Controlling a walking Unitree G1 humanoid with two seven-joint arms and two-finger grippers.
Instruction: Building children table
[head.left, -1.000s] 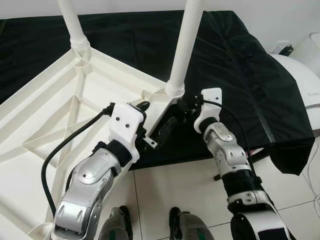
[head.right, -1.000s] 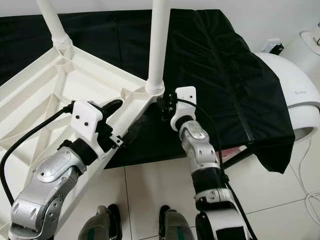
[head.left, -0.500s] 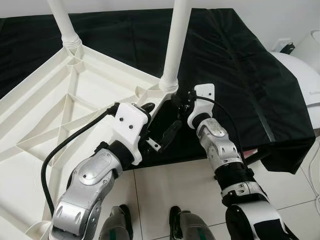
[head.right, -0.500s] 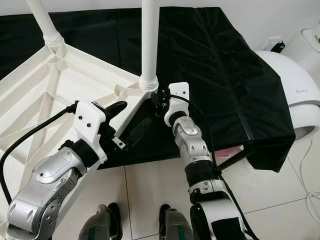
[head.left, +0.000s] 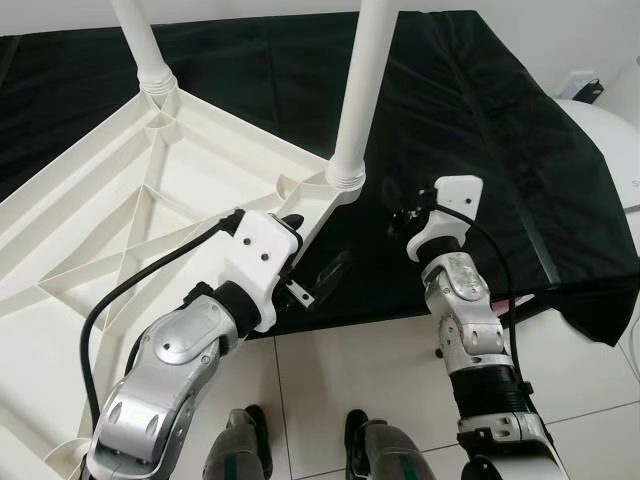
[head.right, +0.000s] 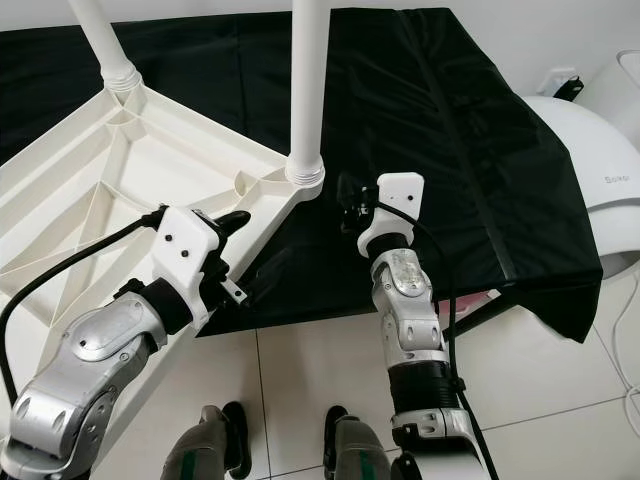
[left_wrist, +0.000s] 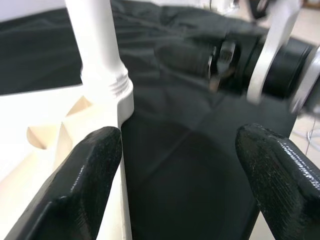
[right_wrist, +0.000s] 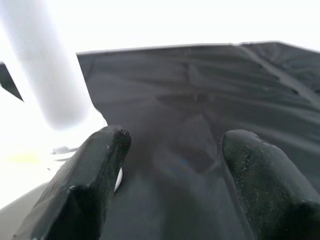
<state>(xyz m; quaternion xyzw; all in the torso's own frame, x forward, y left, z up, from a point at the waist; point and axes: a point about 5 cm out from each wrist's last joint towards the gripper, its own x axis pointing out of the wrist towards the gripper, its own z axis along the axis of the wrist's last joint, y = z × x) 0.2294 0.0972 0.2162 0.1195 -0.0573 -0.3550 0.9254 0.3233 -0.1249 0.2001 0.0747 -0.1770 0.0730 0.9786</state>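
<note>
The white plastic table top (head.left: 120, 240) lies upside down on a black cloth, ribbed underside up. Two white legs stand in its corner sockets, a far one (head.left: 148, 65) and a near one (head.left: 355, 100). My left gripper (head.left: 312, 248) is open at the table's edge just below the near leg's socket. One finger (left_wrist: 85, 170) rests beside the white rim and the other (left_wrist: 280, 170) is over the cloth. My right gripper (head.left: 398, 218) is open with nothing between its fingers (right_wrist: 95, 170). It hovers over the cloth to the right of the near leg (right_wrist: 45, 75), apart from it.
The black cloth (head.left: 560, 200) covers a low surface and hangs over its front edge at the right. A white rounded appliance (head.right: 590, 170) stands at the right. White floor tiles (head.left: 380, 370) and my feet (head.left: 240, 440) are below. Something pink (head.right: 480, 298) peeks from under the cloth.
My right gripper has drawn back to the right, away from the base of the near leg where it was. The left gripper stays at the table's edge.
</note>
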